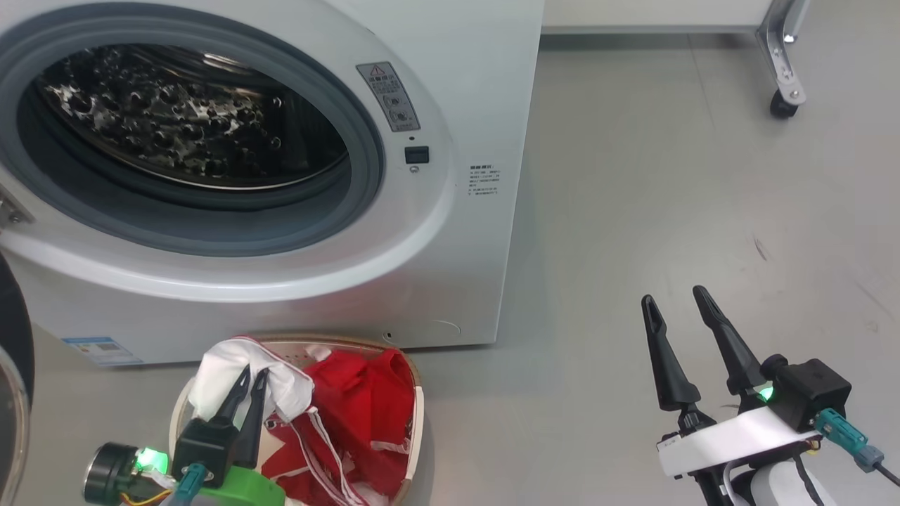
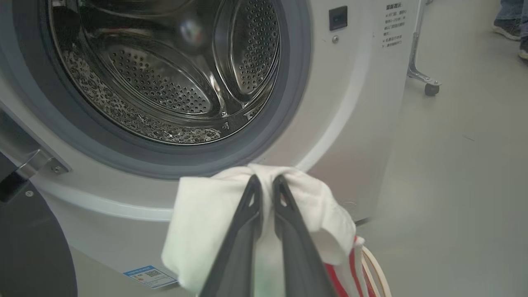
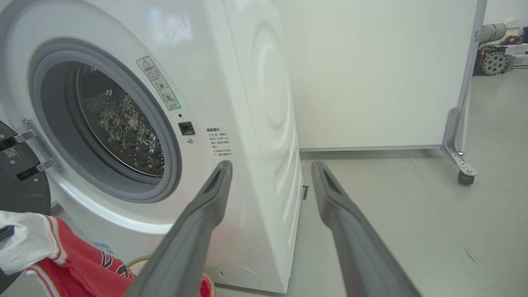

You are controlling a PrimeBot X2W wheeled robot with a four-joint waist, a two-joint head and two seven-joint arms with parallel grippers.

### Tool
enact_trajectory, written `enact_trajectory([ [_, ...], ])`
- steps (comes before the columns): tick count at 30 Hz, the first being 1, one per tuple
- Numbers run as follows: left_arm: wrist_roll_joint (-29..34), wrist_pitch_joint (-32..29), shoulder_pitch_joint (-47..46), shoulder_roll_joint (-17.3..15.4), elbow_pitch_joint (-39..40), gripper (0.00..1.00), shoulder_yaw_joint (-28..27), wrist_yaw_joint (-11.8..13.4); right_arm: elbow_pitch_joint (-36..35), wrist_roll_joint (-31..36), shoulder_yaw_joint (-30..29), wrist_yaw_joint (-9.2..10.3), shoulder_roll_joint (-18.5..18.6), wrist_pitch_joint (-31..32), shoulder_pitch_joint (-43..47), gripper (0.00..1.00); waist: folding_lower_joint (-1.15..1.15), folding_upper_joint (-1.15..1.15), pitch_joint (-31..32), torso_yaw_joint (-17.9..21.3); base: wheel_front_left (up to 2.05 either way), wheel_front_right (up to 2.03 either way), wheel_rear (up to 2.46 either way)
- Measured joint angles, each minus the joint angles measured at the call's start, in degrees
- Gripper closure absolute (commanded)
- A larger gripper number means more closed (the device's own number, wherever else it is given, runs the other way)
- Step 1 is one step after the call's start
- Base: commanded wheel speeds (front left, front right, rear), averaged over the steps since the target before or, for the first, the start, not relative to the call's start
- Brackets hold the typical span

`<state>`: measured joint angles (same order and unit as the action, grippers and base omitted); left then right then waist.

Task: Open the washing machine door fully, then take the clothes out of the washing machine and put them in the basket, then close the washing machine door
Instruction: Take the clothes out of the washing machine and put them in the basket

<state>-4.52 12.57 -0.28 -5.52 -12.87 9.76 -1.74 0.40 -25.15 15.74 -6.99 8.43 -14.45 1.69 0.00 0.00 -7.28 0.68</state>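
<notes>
The basket (image 1: 419, 414) sits on the floor (image 1: 633, 211) at about 7 o'clock in the head view, just in front of the washing machine (image 1: 478, 105). It is heaped with the clothes (image 1: 351, 400): red fabric with white stripes and trim, plus a white piece on the heap's 10 o'clock side. The left gripper (image 1: 254, 372) has its fingers drawn nearly together, pinching that white piece, which drapes over the fingertips in the left wrist view.

The drum (image 1: 183, 119) shows shiny perforated steel inside the grey rubber ring (image 1: 365, 140). The washing machine door (image 1: 10, 365) hangs swung open at 9 o'clock, with only its black rim and a sliver of glass in sight. A blue label (image 1: 98, 350) is stuck low on the washer's front, at 8 o'clock.

At 4 o'clock the right gripper (image 1: 673, 295) hovers over bare floor, fingers spread apart and holding nothing, well apart from the basket. At 1 o'clock stands the metal castor leg (image 1: 784, 105) of a white panel. A person's shoes (image 2: 507, 29) show at 2 o'clock in the left wrist view.
</notes>
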Motion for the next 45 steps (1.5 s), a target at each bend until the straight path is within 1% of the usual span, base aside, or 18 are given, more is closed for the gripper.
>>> enact_trajectory([
  [19, 0.27, -2.55, -11.76, -0.9, -13.48, 1.0, 0.15, -0.67, -2.74, 0.1, 0.81, 0.0, 0.41, 0.0, -4.95, 0.0, 0.0, 0.0, -11.37, 3.37, 0.0, 0.0, 0.0],
  [21, 0.26, -2.93, -13.11, -0.89, -14.84, 1.0, 0.2, -1.16, -3.0, 0.12, 0.62, 0.0, 0.53, 0.0, -5.2, 0.0, 0.0, 0.0, -12.71, 3.77, 0.0, 0.0, 0.0],
  [31, 0.01, -4.37, -20.03, -0.84, -22.75, 1.0, 0.1, -2.05, -4.0, 0.63, -0.03, 0.0, 1.08, 0.0, -7.36, 0.0, 0.0, 0.0, -19.32, 4.97, 0.0, 0.0, 0.0],
  [35, 0.01, -4.94, -21.57, -0.91, -26.4, 1.0, -0.55, -1.96, -4.25, 0.73, -0.16, 0.0, 1.15, 0.0, -8.34, 0.0, 0.0, 0.0, -21.61, 5.16, 0.0, 0.0, 0.0],
  [39, -0.4, -5.47, -22.78, -1.66, -30.28, 1.0, -2.34, -0.75, -4.36, 0.78, -0.05, 0.0, 1.13, 0.0, -9.75, 0.0, 0.01, 0.0, -23.41, 5.37, 0.0, 0.0, 0.0],
  [41, -0.32, -5.71, -23.43, -2.41, -32.92, 1.0, -2.19, -0.55, -4.39, 0.91, -0.09, 0.0, 1.03, 0.0, -10.24, 0.0, 0.01, 0.0, -24.36, 5.63, 0.0, 0.0, 0.0],
  [45, 0.12, -6.0, -24.3, -2.55, -34.9, 1.0, -1.65, -0.56, -4.37, 1.11, -0.46, 0.0, 0.96, 0.0, -10.64, 0.0, 0.01, 0.0, -24.93, 5.91, 0.0, 0.0, 0.0],
])
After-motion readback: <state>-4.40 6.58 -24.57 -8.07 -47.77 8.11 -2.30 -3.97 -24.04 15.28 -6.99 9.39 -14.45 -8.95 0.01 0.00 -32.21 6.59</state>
